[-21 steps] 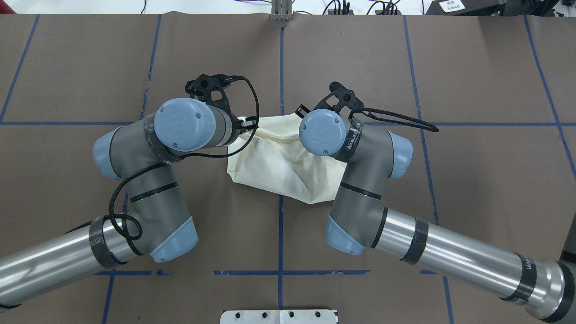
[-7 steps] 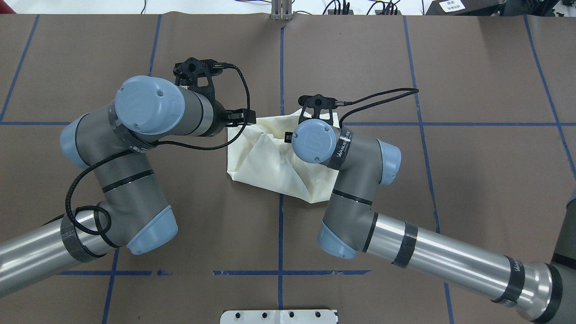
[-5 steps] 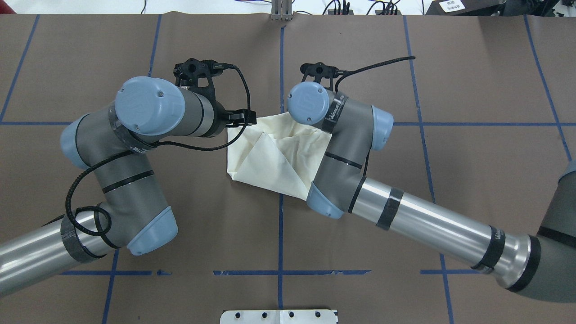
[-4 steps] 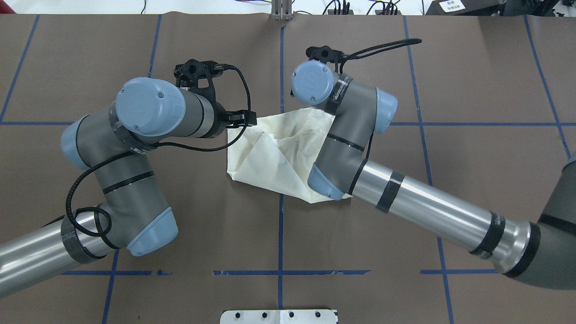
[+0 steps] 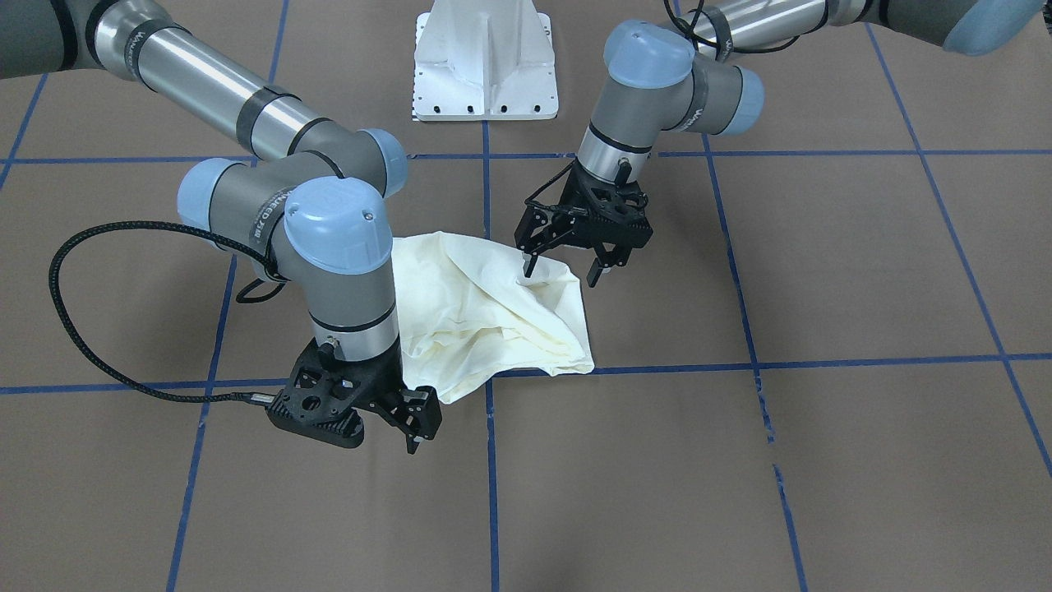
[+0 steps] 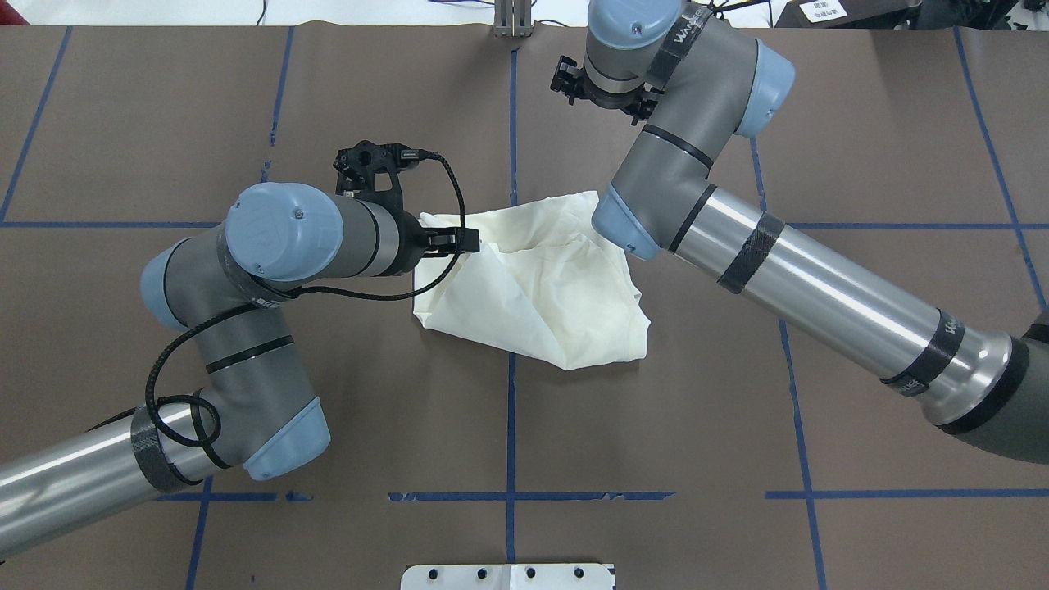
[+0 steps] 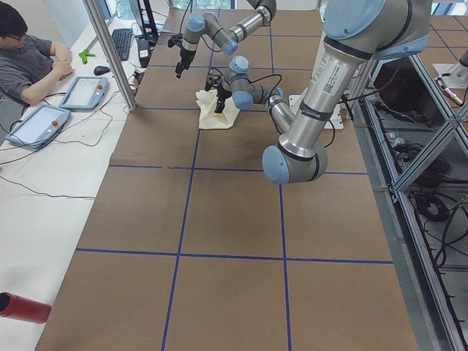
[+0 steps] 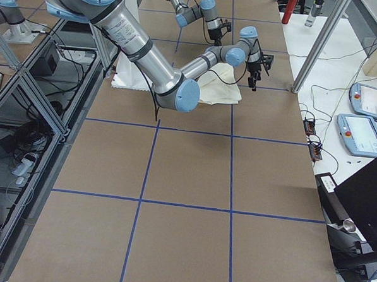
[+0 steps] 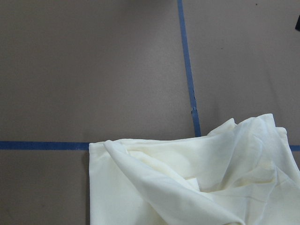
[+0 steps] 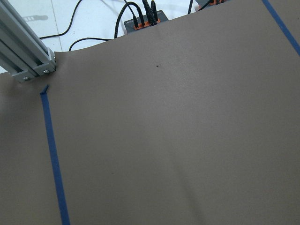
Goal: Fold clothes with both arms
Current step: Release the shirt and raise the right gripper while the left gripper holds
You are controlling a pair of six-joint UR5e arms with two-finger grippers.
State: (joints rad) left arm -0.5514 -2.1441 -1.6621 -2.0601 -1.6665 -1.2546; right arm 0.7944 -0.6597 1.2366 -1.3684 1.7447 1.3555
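The cream-white shirt [image 6: 549,287] lies crumpled and partly folded at the table's middle, plain side up, with no print showing. It also shows in the front view [image 5: 493,312] and the left wrist view [image 9: 187,187]. My left gripper [image 5: 561,270] is open just over the shirt's far left corner, both fingertips in the air above the cloth; from overhead it [image 6: 459,239] sits at that corner. My right gripper [image 5: 394,415] is raised clear of the shirt and beyond it, looks open and holds nothing; from overhead it [image 6: 604,90] is mostly hidden under its wrist.
The white pedestal base [image 5: 485,57] stands at the robot's side. An aluminium post [image 6: 512,20] and cables sit at the far table edge. Blue tape lines cross the brown table [image 6: 860,123]. An operator [image 7: 29,62] with tablets sits beyond the far edge.
My right arm let go of the shirt, rose and swung toward the far edge. My left gripper moved slightly right and toward the robot, over the shirt's corner. The shirt's right part now lies uncovered.
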